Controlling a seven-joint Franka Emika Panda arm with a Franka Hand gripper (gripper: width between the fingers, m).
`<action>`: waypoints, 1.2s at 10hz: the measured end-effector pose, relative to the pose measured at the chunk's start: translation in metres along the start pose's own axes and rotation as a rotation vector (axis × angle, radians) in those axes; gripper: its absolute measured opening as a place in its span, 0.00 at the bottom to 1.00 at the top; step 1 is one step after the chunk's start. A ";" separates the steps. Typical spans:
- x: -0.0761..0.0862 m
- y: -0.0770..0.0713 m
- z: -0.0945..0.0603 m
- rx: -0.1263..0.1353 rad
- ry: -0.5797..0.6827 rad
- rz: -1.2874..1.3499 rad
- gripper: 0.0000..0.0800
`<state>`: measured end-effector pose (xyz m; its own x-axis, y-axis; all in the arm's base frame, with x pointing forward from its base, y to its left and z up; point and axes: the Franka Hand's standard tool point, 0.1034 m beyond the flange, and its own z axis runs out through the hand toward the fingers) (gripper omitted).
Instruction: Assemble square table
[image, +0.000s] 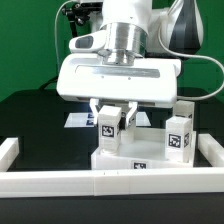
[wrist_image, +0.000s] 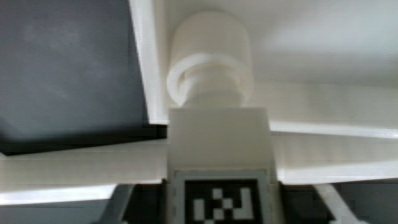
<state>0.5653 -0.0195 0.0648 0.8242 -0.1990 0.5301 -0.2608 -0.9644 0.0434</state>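
Note:
My gripper (image: 110, 122) is shut on a small white tagged leg (image: 108, 128) and holds it upright just over the near left part of the white square slab (image: 140, 158). In the wrist view the leg (wrist_image: 219, 140) runs straight out from between the jaws, with its tag close to them. Its rounded threaded end (wrist_image: 212, 70) points down at the slab's white surface (wrist_image: 329, 110). Whether the end touches the slab I cannot tell. A second tagged leg (image: 180, 135) stands upright on the slab's right side. A third leg stands behind it, at the slab's back right corner.
White border rails run along the front (image: 110, 183), the exterior view's left (image: 8, 152) and right (image: 212, 152). The marker board (image: 78, 120) lies on the black table behind the gripper. A green wall is at the back.

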 end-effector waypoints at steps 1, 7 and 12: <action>-0.002 0.005 -0.001 -0.004 -0.001 -0.001 0.36; -0.005 0.008 0.000 0.000 -0.034 0.010 0.65; 0.004 0.019 -0.009 0.012 -0.079 0.022 0.81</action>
<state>0.5586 -0.0368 0.0755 0.8557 -0.2333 0.4620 -0.2738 -0.9615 0.0215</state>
